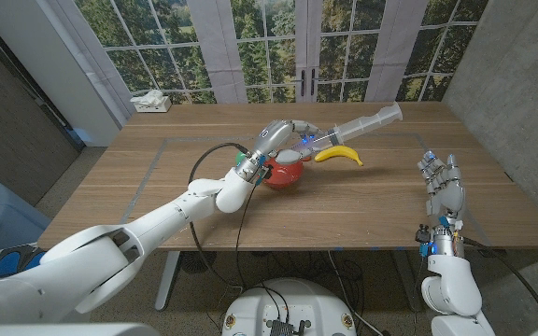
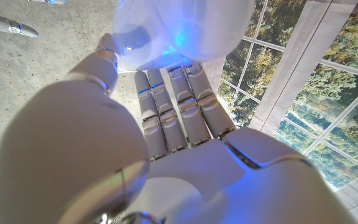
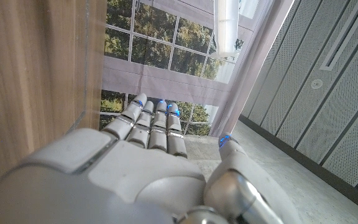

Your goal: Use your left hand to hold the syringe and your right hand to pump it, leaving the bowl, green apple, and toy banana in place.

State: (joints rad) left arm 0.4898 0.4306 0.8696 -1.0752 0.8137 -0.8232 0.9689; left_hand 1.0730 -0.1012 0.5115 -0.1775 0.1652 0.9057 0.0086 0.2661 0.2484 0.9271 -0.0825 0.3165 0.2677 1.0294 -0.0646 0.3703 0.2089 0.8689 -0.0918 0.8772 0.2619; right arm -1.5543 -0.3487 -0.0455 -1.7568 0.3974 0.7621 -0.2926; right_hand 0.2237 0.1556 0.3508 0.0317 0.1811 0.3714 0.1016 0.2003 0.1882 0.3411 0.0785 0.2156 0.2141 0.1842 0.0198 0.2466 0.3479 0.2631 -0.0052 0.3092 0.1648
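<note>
A lab-like room: wooden table (image 1: 250,219), grey acoustic wall panels (image 1: 521,84), tall paned windows (image 1: 250,37).

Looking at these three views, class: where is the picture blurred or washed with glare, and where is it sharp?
Head view: evenly lit and sharp; the left hand holds the syringe clearly. Left wrist view: the syringe, very close, is a blurred pale shape with a blue glow. Right wrist view: the right hand up close is soft, the syringe bright and washed out, the table grain clear.

Left arm stretched far across the table, left hand (image 1: 283,133) raised, fingers wrapped round the syringe (image 1: 358,125). Right hand (image 1: 444,187) near the edge, fingers up, apart, holding nothing.
</note>
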